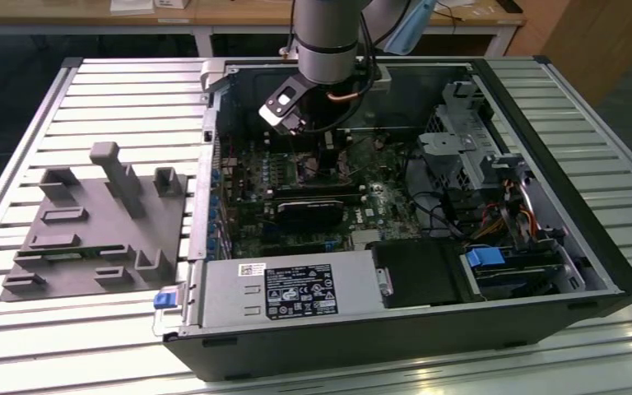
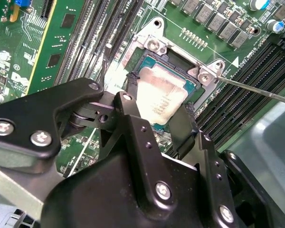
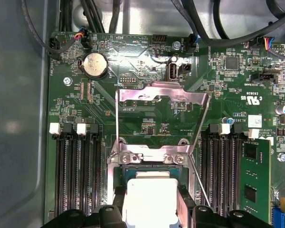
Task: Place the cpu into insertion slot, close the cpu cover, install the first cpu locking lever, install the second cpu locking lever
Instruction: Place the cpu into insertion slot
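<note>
An opened computer case (image 1: 612, 247) is lying on its side on the slatted bench (image 1: 96, 90), and the single arm (image 1: 327, 33) is reaching down into it over the green motherboard (image 3: 218, 66). In the first wrist view the cpu cover (image 3: 147, 95) is standing swung back off its hinge, clear of the socket, its square window showing bare board; thin wire locking levers (image 3: 117, 118) are lying loose on either side. The insertion slot (image 2: 173, 59) is sitting directly beneath the claw (image 2: 159, 102), between the banks of memory slots (image 3: 78, 175). The claw is still closing around the cpu (image 2: 162, 90), one finger (image 2: 128, 92) just clear of each of two opposite edges. So the chip is lying straight between the fingers, not off to any side; being square, it has no long axis to speak of. Its edges are looking roughly parallel to the slot frame; I cannot tell whether it is already seated or lying loose on the pins.
</note>
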`<state>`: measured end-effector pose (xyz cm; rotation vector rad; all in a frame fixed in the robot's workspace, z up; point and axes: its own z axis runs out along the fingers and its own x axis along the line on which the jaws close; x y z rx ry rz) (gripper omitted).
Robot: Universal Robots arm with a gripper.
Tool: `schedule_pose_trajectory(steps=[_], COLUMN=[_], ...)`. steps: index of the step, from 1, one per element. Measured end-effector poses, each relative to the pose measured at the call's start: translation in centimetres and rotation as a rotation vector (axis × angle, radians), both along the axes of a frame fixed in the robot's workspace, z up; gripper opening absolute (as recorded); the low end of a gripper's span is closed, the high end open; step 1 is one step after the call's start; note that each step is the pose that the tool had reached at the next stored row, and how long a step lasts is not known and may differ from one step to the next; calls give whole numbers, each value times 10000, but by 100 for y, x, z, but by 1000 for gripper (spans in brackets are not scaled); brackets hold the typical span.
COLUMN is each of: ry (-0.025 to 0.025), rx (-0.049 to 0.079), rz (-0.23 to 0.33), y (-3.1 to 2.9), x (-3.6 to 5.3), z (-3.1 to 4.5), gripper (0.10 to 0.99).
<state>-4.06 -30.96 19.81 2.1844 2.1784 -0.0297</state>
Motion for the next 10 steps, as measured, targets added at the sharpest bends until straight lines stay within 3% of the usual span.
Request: schedule_pose_trajectory(steps=[5, 10], ry=[2, 0], rx=[-6, -2], rz=[-2, -3], y=[0, 0], x=[0, 0], z=[4, 74], gripper=[529, 529])
